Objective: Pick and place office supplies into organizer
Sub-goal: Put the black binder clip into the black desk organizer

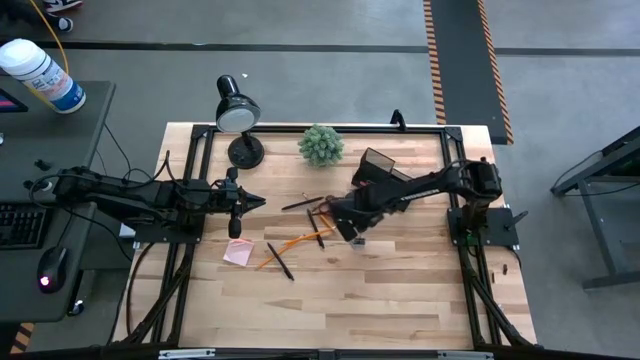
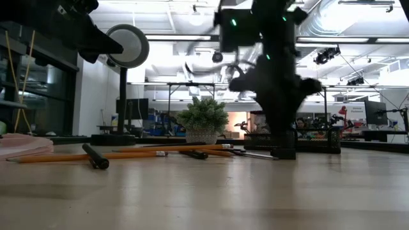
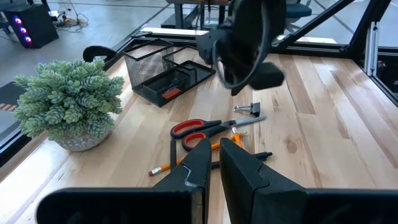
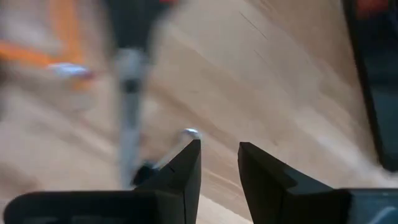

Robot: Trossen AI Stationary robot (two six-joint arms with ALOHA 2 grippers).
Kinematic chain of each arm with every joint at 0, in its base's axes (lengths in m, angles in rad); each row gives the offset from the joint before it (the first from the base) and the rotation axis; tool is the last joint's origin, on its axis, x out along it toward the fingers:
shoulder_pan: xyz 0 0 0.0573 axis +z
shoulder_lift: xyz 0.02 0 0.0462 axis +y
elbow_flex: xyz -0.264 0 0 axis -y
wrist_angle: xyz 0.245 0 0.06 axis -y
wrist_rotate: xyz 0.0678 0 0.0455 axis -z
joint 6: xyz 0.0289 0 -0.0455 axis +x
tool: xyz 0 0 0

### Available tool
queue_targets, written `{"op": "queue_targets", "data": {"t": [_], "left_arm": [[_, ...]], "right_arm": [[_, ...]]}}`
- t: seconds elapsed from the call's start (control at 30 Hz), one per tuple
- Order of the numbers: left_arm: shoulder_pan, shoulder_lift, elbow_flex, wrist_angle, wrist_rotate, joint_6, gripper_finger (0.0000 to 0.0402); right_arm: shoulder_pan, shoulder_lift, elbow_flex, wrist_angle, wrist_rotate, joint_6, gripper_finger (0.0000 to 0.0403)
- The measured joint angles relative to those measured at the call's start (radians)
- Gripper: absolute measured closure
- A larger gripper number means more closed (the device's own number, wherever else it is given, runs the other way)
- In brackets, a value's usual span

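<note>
- Wood-plank table (image 1: 400, 300) fills the high view, a workshop floor around it, and most of the job looks undone.
- Organizer (image 3: 163, 73) sits at the far side, just beside the plant (image 1: 321, 145); something small and red lies in one compartment, and what it is I cannot tell.
- Scissors (image 3: 202, 129) lie flat on the boards mid-table, not yet picked.
- Orange pencils (image 2: 89, 156) and a dark pen (image 1: 280, 260) are scattered loose near the scissors, all out of the organizer.
- Pink pad (image 1: 238, 252) sits on the left arm's side of the pens, untouched.
- One clip (image 3: 247, 109) lies by the scissors' tips, on bare wood.
- Right claw (image 1: 352, 228) is down low over the clutter by the scissors, fingertips at table level in the low view.
- Its fingers (image 4: 186, 163) stand apart with only wood between them, so nothing is clamped; a thin metal bit lies just beside one tip, too blurred to name.
- Left claw (image 3: 212, 163) hangs at the left of the table, aimed at the pile, fingers nearly together and holding nothing.
- Lamp (image 1: 237, 115) stands at the back left, no part of the sort.
- My read: early days. At most one item is in, the rest wait on the table, and a pickup by the right claw seems closest.
</note>
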Motion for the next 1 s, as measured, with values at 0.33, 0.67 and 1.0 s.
{"op": "queue_targets", "data": {"t": [0.33,0.67,1.0], "left_arm": [[0.000,0.000,0.000,0.000,0.000,0.010,0.0378],[0.000,0.000,0.000,-0.007,-0.002,0.010,0.0378],[0.000,0.000,0.000,-0.010,-0.004,0.010,0.0378]], "right_arm": [[0.010,0.000,-0.112,0.152,-0.059,0.207,0.0305],[0.017,0.000,-0.112,0.220,-0.086,0.247,0.0305],[0.024,0.000,-0.112,0.223,-0.084,0.247,0.0305]]}}
